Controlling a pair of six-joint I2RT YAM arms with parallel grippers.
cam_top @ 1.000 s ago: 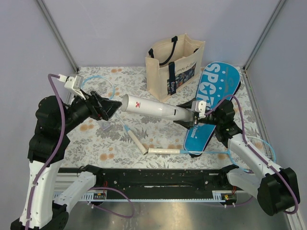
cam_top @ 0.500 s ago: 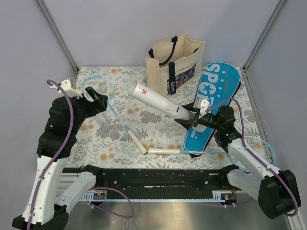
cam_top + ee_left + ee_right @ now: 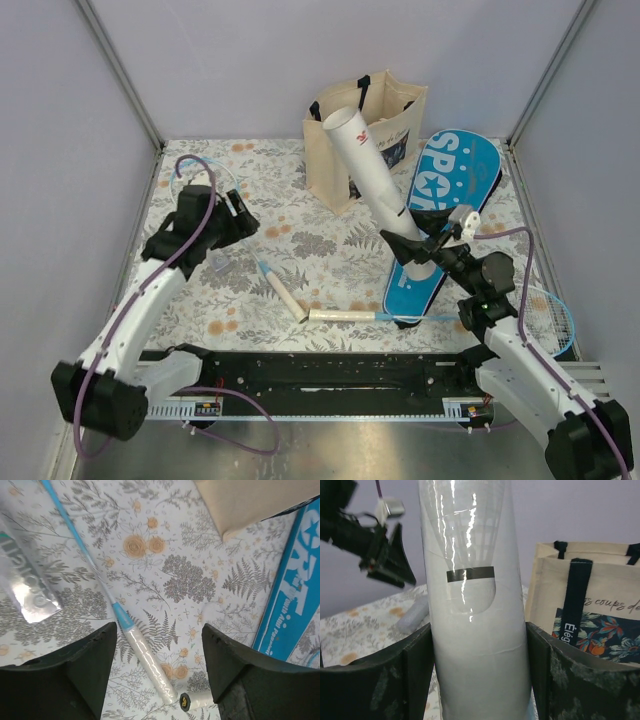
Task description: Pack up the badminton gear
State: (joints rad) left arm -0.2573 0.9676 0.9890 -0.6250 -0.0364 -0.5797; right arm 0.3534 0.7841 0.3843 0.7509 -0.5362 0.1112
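My right gripper (image 3: 415,240) is shut on the lower end of the long white tube (image 3: 372,170), which tilts steeply with its top end in front of the tote bag. In the right wrist view both fingers press the tube (image 3: 472,605). The blue case (image 3: 452,185) lettered "SPORT" lies flat under and behind that gripper. One racket's white handle (image 3: 285,296) lies mid-table, and its shaft runs up toward my left gripper (image 3: 240,220), which is open and holds nothing. The second racket (image 3: 345,315) lies along the front, with its head (image 3: 548,318) under the right arm. In the left wrist view, both handles (image 3: 147,660) show between the open fingers.
A cream tote bag (image 3: 385,115) with navy straps stands at the back, just behind the tube's top. A small silver packet (image 3: 220,263) lies near the left gripper, also seen as a silver packet (image 3: 25,580) on the floral cloth. The black rail (image 3: 320,370) runs along the near edge.
The left gripper moved away from the tube's far end and down toward the table. The right gripper swung the tube from lying nearly level to steeply tilted, its top toward the tote bag.
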